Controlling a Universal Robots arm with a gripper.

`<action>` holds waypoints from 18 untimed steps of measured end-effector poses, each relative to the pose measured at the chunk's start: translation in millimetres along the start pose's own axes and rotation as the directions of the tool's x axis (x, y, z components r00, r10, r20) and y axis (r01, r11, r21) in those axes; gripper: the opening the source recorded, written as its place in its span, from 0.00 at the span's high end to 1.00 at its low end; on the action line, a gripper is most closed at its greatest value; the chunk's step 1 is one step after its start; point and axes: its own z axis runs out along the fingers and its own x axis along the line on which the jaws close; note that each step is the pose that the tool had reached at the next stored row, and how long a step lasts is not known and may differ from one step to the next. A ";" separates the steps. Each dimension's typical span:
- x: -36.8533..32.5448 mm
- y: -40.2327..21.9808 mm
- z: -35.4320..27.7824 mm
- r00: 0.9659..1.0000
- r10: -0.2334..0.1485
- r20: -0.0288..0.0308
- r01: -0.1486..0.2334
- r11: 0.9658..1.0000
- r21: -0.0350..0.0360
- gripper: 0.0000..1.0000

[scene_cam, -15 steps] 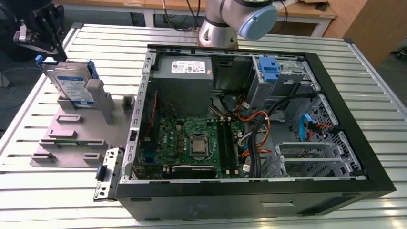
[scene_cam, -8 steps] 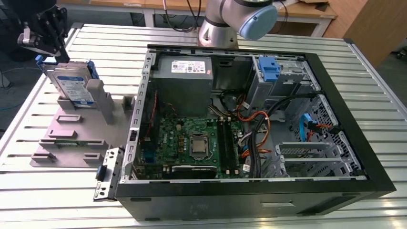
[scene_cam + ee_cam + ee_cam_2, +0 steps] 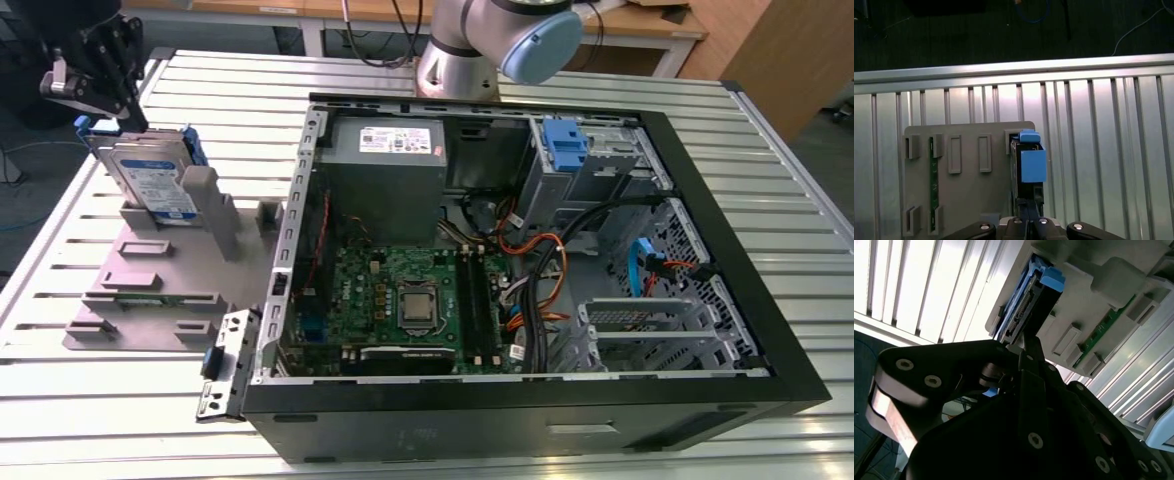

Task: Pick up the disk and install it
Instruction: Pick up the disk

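Note:
The disk (image 3: 150, 180) stands on edge in a slot of a grey holder (image 3: 160, 290) on the slatted table, at the exterior view's left. It is silver with a white-and-blue label and blue side rails. My gripper (image 3: 123, 120) hangs just over its far upper end. In both wrist views the fingers look pressed together, and their tips reach the connector end of the disk (image 3: 1026, 305). In the first wrist view my gripper (image 3: 1026, 202) is right at the disk (image 3: 1026, 192), under its blue rail tab (image 3: 1033, 162). Whether they pinch any part is hidden.
An open computer case (image 3: 747, 250) lies to the right of the holder in the exterior view, with motherboard, cables and a drive bay holding a blue bracket (image 3: 566, 145). The arm's base (image 3: 461, 50) stands behind the case. A green circuit strip (image 3: 933, 180) sits in the holder.

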 end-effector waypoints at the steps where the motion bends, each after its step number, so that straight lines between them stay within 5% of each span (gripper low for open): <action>1: 0.0 0.0 0.0 1.000 0.000 0.000 0.000 1.000 0.000 0.89; 7: -0.2 0.0 0.1 1.000 0.000 0.000 0.000 1.000 0.000 0.89; 13: -0.3 0.0 0.0 1.000 0.000 0.000 0.000 1.000 0.000 0.59; 18: -0.4 0.0 0.1 1.000 0.000 0.000 0.000 1.000 0.000 0.47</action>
